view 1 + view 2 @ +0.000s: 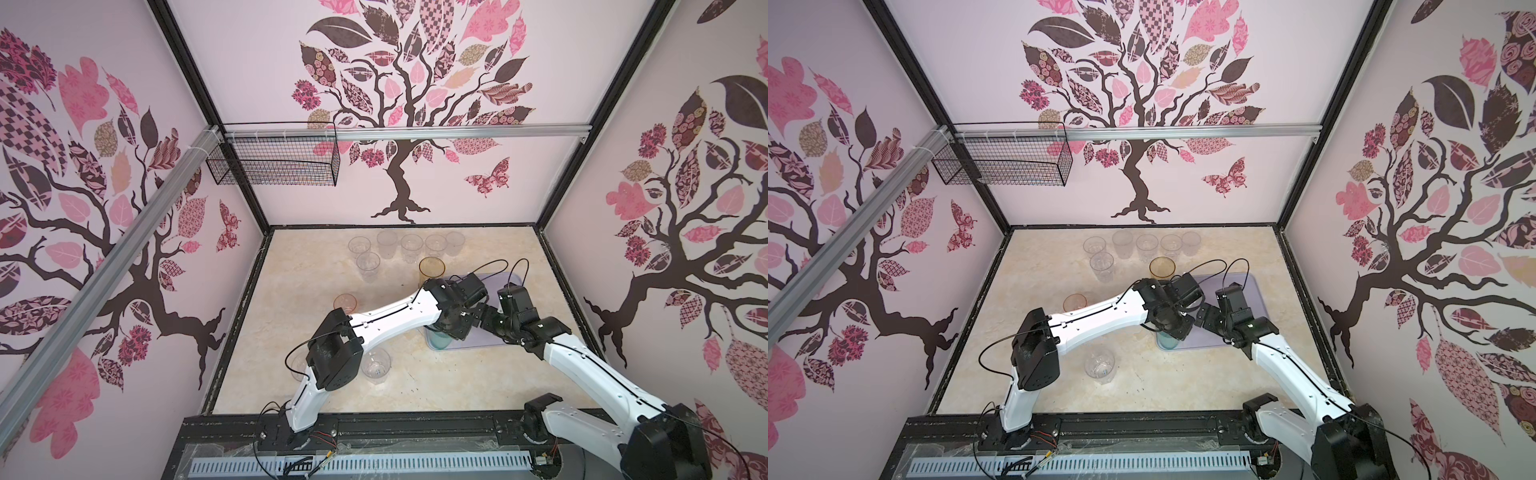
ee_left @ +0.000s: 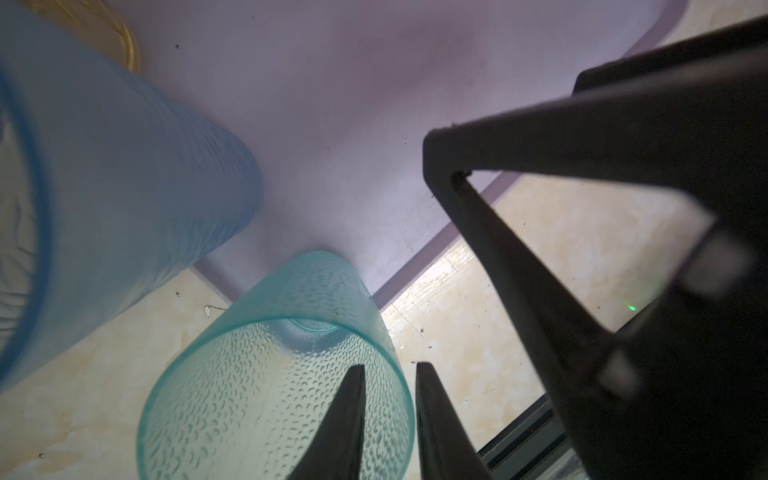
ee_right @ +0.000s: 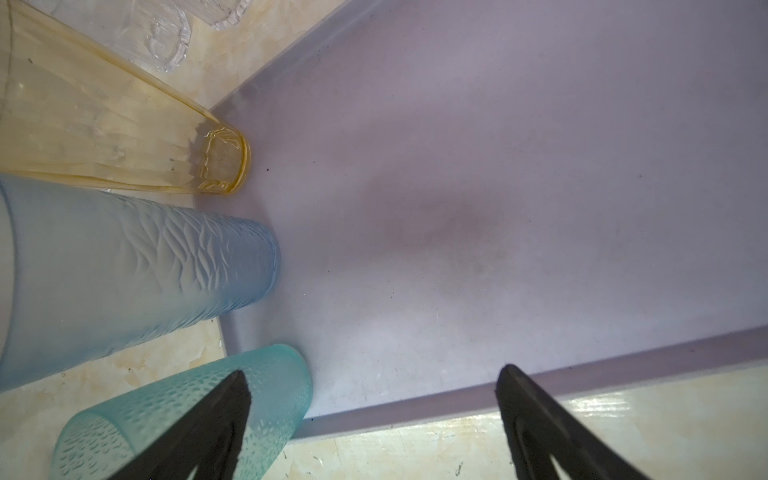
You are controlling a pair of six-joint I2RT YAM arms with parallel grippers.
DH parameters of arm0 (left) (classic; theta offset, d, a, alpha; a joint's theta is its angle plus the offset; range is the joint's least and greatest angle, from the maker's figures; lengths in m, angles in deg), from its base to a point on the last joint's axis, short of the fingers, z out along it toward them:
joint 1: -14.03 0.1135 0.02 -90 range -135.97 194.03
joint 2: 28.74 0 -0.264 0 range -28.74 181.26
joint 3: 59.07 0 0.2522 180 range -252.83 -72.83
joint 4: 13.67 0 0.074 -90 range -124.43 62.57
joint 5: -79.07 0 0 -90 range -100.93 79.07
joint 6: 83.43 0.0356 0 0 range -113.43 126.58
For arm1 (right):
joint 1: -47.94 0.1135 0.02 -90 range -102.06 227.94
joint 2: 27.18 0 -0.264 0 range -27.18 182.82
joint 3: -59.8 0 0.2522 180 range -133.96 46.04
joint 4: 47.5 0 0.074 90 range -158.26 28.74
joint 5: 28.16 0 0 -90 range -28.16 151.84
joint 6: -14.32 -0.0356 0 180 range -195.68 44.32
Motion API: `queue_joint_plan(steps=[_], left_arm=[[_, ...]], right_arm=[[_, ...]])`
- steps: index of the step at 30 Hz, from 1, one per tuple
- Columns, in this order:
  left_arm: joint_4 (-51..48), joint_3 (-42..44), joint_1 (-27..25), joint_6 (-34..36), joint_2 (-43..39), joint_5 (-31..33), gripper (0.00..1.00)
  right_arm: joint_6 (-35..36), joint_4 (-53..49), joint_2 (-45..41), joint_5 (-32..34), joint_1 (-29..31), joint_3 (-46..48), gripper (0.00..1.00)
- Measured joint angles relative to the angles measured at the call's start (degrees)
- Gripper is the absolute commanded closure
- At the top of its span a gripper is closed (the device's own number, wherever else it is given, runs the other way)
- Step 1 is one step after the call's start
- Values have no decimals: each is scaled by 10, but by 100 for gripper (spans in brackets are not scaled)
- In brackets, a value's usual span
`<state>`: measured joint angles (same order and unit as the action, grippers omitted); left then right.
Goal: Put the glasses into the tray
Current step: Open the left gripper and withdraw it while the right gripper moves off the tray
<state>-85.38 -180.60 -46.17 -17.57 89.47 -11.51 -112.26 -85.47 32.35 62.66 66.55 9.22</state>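
Here, a beige marbled counter sits between tree-papered walls. One lavender tray, at right, holds three: amber glass, blue glass, teal glass. Eight clear glasses and one pink glass stand outside, one clear half hidden behind the left arm. The left end effector is barely parted astride the teal glass's rim, unclamped; the right end effector gapes empty.

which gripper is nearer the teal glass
left. the left gripper straddles the rim of the teal glass, one finger inside, one outside. the right gripper hangs open beside it, over the tray.
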Motion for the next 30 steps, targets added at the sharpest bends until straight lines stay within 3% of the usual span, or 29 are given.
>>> queue_joint_plan(steps=[9, 14, 21, 25, 30], left_arm=[[12, 2, 31, 9, -120, 19, 69], [63, 54, 71, 20, -219, 55, 68], [134, 185, 231, -1, -314, 72, 67], [154, 252, 316, 1, -375, 105, 53], [169, 309, 383, 1, -455, 131, 48]], right_arm=[[6, 0, 3, -1, 0, 0, 5], [7, -4, 3, -8, 0, -9, 6], [22, -21, 10, -12, 0, -89, 8], [29, -27, 24, -15, 4, -148, 9], [44, -43, 45, 37, 75, -203, 9]])
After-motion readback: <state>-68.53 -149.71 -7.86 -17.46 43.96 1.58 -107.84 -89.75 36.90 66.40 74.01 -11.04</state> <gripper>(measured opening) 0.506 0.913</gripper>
